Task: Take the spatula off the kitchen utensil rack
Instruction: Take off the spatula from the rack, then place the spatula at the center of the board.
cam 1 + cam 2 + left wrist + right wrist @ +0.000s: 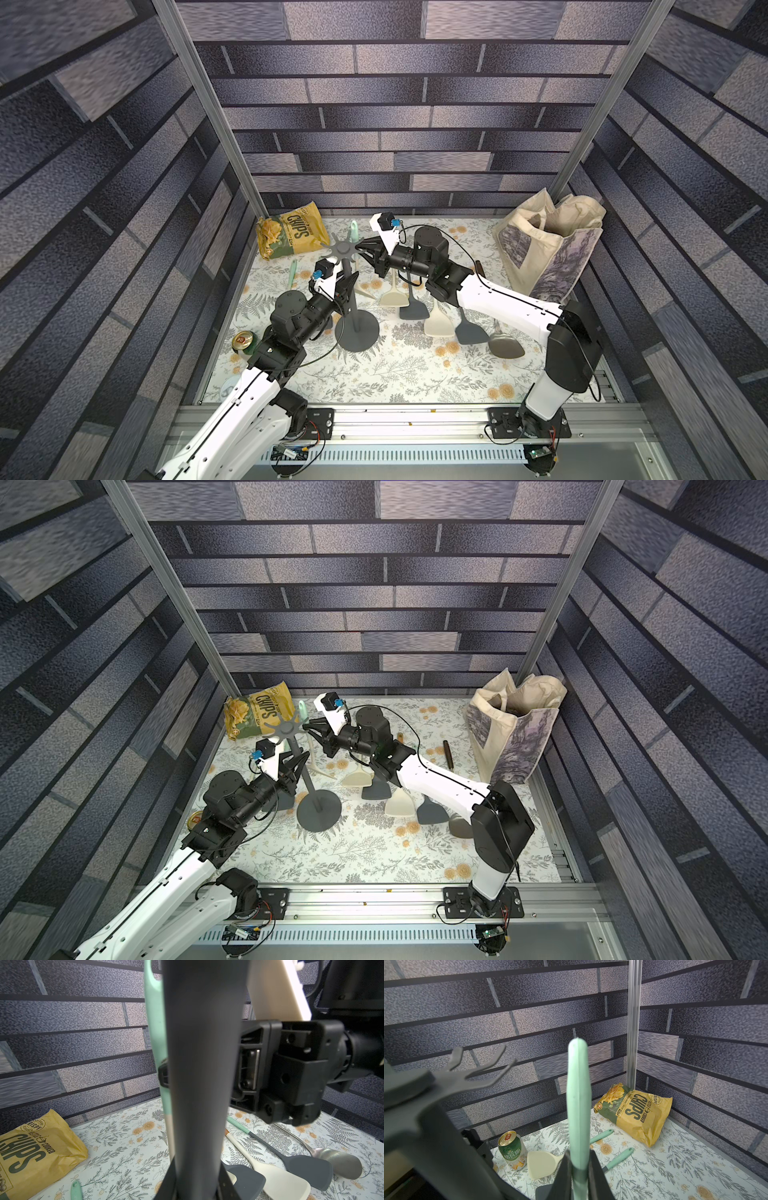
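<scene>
Where the right tool point(578, 1155) pinches, the spatula point(578, 1084) is matte mint.

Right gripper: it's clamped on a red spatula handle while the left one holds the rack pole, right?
Not red: the right wrist view shows the right gripper clamped on a mint-green spatula handle. The left gripper holds the rack pole.

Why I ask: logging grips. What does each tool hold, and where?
Left tool: dark grey kitchen utensil rack, by its upright pole. Right tool: mint-green-handled spatula, by that handle.
</scene>
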